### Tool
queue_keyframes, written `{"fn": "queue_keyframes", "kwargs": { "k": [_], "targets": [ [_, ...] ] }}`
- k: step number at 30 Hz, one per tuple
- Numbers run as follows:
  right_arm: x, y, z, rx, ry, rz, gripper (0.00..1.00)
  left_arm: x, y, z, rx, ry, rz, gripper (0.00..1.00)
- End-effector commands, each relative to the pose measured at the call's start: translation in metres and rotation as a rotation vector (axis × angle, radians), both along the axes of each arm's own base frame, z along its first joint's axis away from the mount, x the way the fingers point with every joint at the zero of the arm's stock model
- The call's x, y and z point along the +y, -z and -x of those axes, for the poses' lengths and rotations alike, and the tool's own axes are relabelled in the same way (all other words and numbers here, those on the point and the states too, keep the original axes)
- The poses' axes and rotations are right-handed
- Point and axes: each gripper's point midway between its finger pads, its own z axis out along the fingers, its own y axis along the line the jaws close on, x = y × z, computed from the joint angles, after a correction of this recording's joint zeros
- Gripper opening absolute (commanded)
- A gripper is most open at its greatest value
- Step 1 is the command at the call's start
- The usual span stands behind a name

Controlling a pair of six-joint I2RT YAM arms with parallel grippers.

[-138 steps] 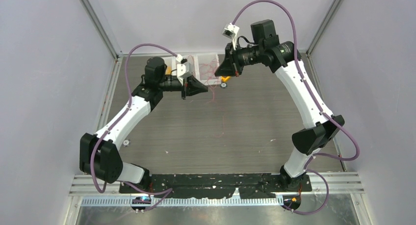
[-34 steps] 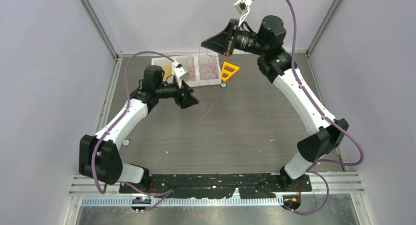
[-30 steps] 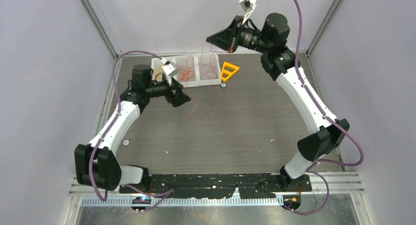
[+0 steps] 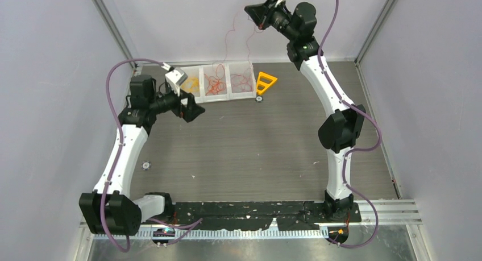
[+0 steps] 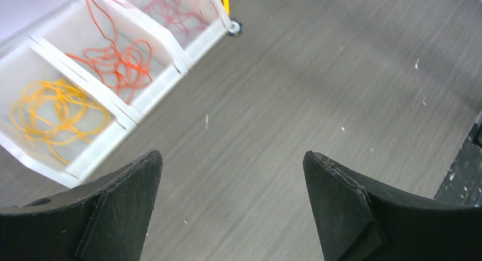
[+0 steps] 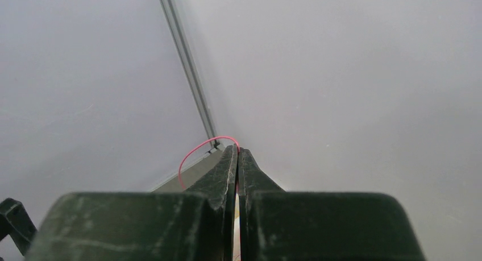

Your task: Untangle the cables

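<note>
Thin red cables (image 4: 226,45) hang from my right gripper (image 4: 254,13), which is raised high near the back wall above the tray. In the right wrist view the right gripper (image 6: 237,150) is shut on a red strand (image 6: 193,154) that loops out to the left of the tips. My left gripper (image 4: 194,112) hovers well above the table just in front of the tray's left end. In its wrist view the left gripper (image 5: 230,156) is open with nothing between its fingers (image 5: 128,207). Yellow cables (image 5: 54,110), orange cables (image 5: 116,65) and red cables (image 5: 176,11) lie in separate tray compartments.
The white three-compartment tray (image 4: 226,98) sits at the table's back edge. An orange-yellow plastic triangle (image 4: 265,82) lies right of it, with a small round part (image 4: 258,98) in front. Another small round part (image 4: 146,165) lies near the left arm. Grey walls enclose the table.
My right gripper rose higher and pulled the red strands up off the table. My left gripper opened wide and drew back to the left, letting the strands go.
</note>
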Motion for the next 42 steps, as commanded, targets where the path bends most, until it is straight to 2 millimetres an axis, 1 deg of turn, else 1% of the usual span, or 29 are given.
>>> {"fn": "queue_keyframes", "kwargs": {
  "k": [1,4,6,7,8,12,15,17,19,22,23,24,25,26,27,28,29,30,31,32,33,34,37,41,42],
  "targets": [
    [-0.011,-0.037,-0.002,-0.181,0.070,-0.029,0.06,-0.001,-0.038,-0.025,-0.071,-0.014,0.027,0.96],
    [-0.013,-0.028,-0.011,-0.188,0.091,-0.020,0.05,-0.001,-0.036,-0.029,-0.061,-0.014,0.026,0.96],
    [-0.013,-0.015,-0.018,-0.173,0.106,-0.012,0.06,0.000,-0.034,-0.031,-0.055,-0.021,0.022,0.96],
    [-0.014,-0.012,-0.021,-0.172,0.118,-0.009,0.05,0.001,-0.032,-0.031,-0.053,-0.025,0.018,0.96],
    [-0.014,-0.003,-0.025,-0.162,0.126,-0.004,0.06,0.002,-0.031,-0.032,-0.052,-0.032,0.013,0.96],
    [-0.019,0.021,-0.043,-0.123,0.195,0.024,0.05,0.007,-0.026,-0.032,-0.055,-0.050,-0.018,0.96],
    [-0.022,0.029,-0.048,-0.109,0.214,0.039,0.05,0.011,-0.022,-0.031,-0.055,-0.056,-0.034,0.96],
    [-0.022,0.024,-0.046,-0.114,0.209,0.029,0.06,0.013,-0.020,-0.030,-0.052,-0.060,-0.036,0.96],
    [-0.022,0.012,-0.042,-0.122,0.207,0.009,0.06,0.013,-0.019,-0.029,-0.049,-0.062,-0.036,0.96],
    [-0.029,-0.016,-0.035,-0.149,0.246,-0.024,0.05,0.014,-0.017,-0.027,-0.046,-0.064,-0.036,0.96],
    [-0.031,-0.027,-0.030,-0.163,0.257,-0.032,0.05,0.014,-0.016,-0.027,-0.045,-0.065,-0.036,0.96],
    [-0.035,-0.034,-0.029,-0.166,0.293,-0.040,0.05,0.015,-0.017,-0.027,-0.047,-0.066,-0.035,0.96],
    [-0.038,-0.046,-0.022,-0.178,0.308,-0.054,0.06,0.014,-0.016,-0.027,-0.046,-0.063,-0.035,0.96],
    [-0.042,-0.050,-0.023,-0.180,0.343,-0.060,0.05,0.014,-0.015,-0.026,-0.044,-0.063,-0.034,0.96],
    [-0.041,-0.059,-0.016,-0.191,0.351,-0.067,0.05,0.014,-0.015,-0.027,-0.042,-0.062,-0.032,0.96],
    [-0.045,-0.061,-0.016,-0.194,0.387,-0.063,0.05,0.014,-0.015,-0.027,-0.040,-0.060,-0.030,0.96],
    [-0.043,-0.068,-0.010,-0.201,0.396,-0.069,0.05,0.013,-0.014,-0.027,-0.038,-0.058,-0.027,0.96],
    [-0.047,-0.068,-0.010,-0.197,0.439,-0.073,0.05,0.013,-0.015,-0.027,-0.038,-0.057,-0.024,0.96],
    [-0.045,-0.073,-0.006,-0.198,0.464,-0.083,0.05,0.013,-0.015,-0.027,-0.035,-0.057,-0.021,0.96],
    [-0.052,-0.073,-0.008,-0.196,0.531,-0.078,0.05,0.012,-0.015,-0.028,-0.034,-0.056,-0.020,0.96],
    [-0.048,-0.075,-0.004,-0.194,0.546,-0.078,0.05,0.012,-0.014,-0.028,-0.031,-0.055,-0.020,0.96],
    [-0.053,-0.074,-0.005,-0.190,0.598,-0.078,0.05,0.012,-0.015,-0.028,-0.033,-0.056,-0.020,0.96],
    [-0.046,-0.074,-0.002,-0.188,0.628,-0.084,0.06,0.013,-0.014,-0.029,-0.030,-0.056,-0.019,0.96],
    [-0.042,-0.073,-0.006,-0.207,0.662,-0.076,0.05,0.014,-0.011,-0.027,-0.022,-0.058,-0.022,0.96],
    [-0.042,-0.075,-0.007,-0.216,0.669,-0.081,0.05,0.015,-0.012,-0.027,-0.023,-0.059,-0.023,0.96]
  ]
}}
